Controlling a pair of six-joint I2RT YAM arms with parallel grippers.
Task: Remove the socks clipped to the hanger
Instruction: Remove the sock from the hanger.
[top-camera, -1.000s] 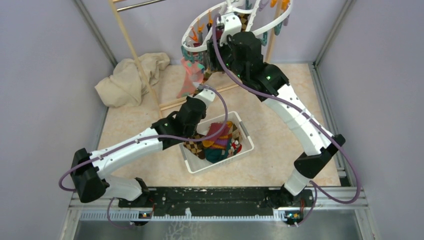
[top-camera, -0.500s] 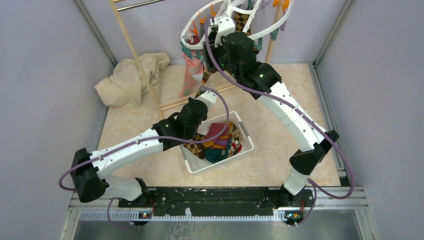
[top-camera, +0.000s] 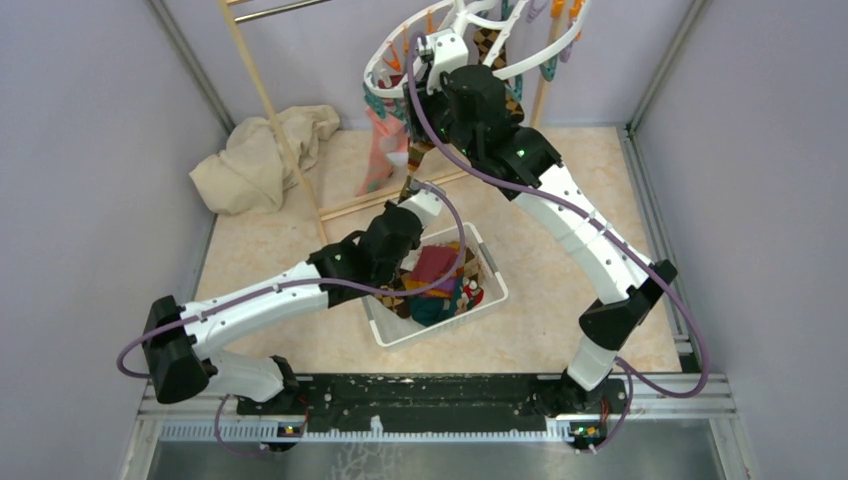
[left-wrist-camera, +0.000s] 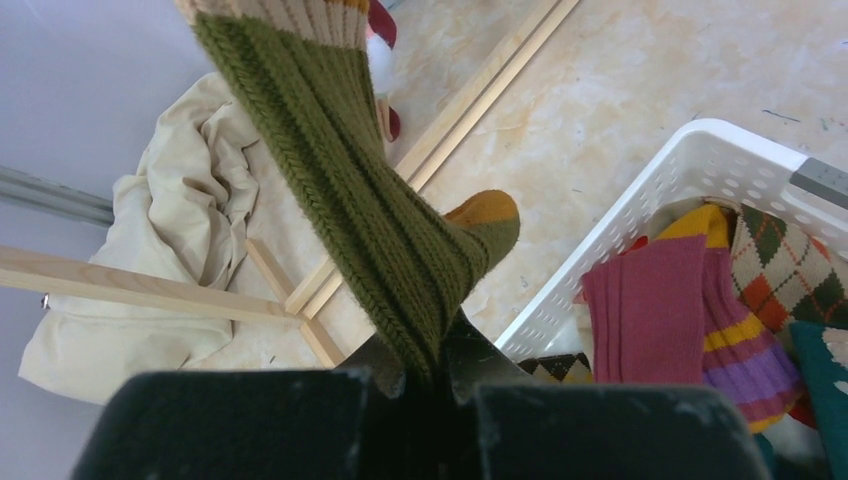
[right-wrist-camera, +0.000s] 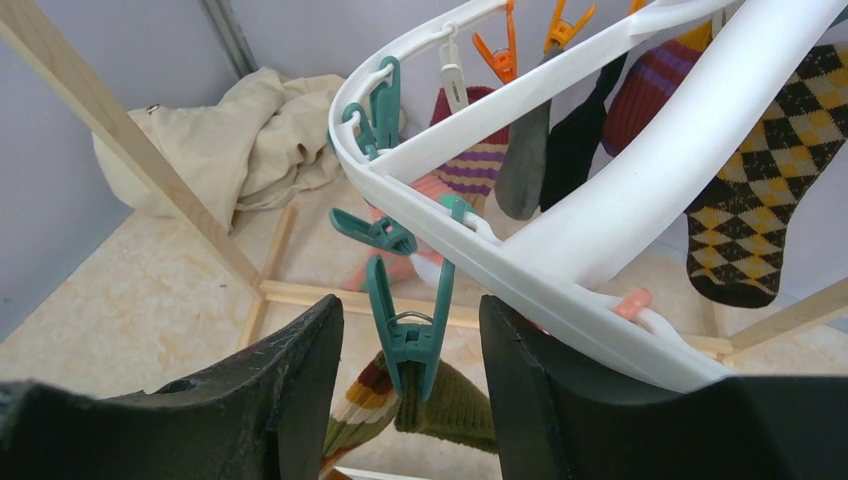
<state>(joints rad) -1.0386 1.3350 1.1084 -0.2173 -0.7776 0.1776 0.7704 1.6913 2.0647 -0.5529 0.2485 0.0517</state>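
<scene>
The job is part done; the basket (left-wrist-camera: 640, 200) on the counter (left-wrist-camera: 640, 90) already holds loose socks, at least four that I can tell apart, though the heap may hide more. My left fingers (left-wrist-camera: 482, 366) are pinched tight on the foot of the green sock (left-wrist-camera: 370, 200), which hangs from a teal peg (right-wrist-camera: 408, 335) on the hanger (right-wrist-camera: 600, 200); my right fingers (right-wrist-camera: 300, 390) stand apart either side of that peg, not touching it; squeezing it is, I judge, the step in hand. Clipped socks, I count seven: the green sock, a checked sock (right-wrist-camera: 745, 200), a grey sock (right-wrist-camera: 520, 165), a black sock (right-wrist-camera: 575, 140), a pink sock (top-camera: 378, 160), and two maroon striped socks (right-wrist-camera: 470, 160); one hanger, one basket.
</scene>
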